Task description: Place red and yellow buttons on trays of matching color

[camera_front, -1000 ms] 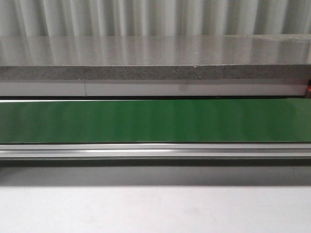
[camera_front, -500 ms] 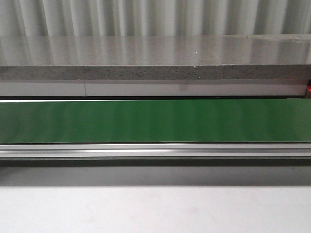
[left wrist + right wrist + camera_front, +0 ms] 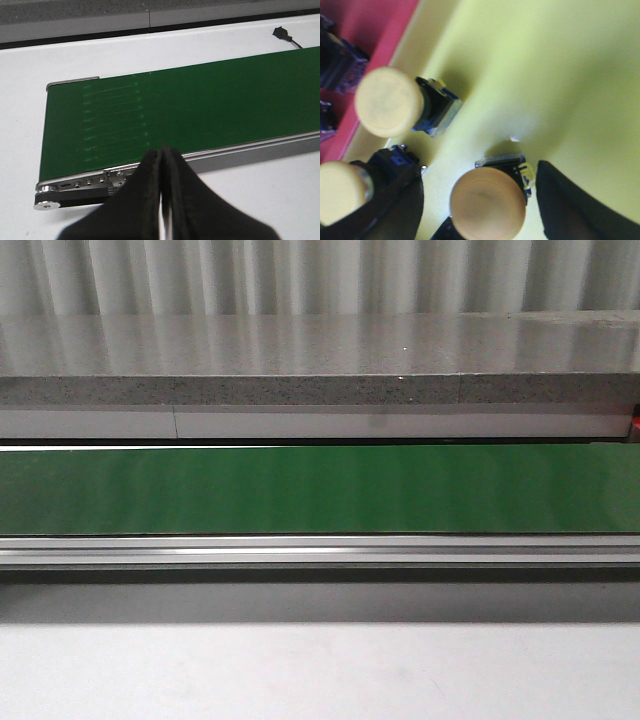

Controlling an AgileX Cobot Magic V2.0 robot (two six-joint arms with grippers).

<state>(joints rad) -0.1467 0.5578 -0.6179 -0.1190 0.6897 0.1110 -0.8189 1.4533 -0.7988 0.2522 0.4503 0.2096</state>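
Right gripper point(image 3: 480, 200) straddling yellow button point(image 3: 487, 202), left gripper point(image 3: 162, 200) closed

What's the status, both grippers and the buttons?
Left gripper shut, empty, by the bare green conveyor belt. Right gripper open astride a yellow button on the yellow tray. Nothing in the way.

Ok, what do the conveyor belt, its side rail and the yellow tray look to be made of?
Conveyor belt: matte green, likely rubber or PVC, with little glare. Side rail: brushed metal, probably aluminium, with bright linear highlights. Yellow tray: smooth, plain-coloured, probably plastic; blur leaves this uncertain.
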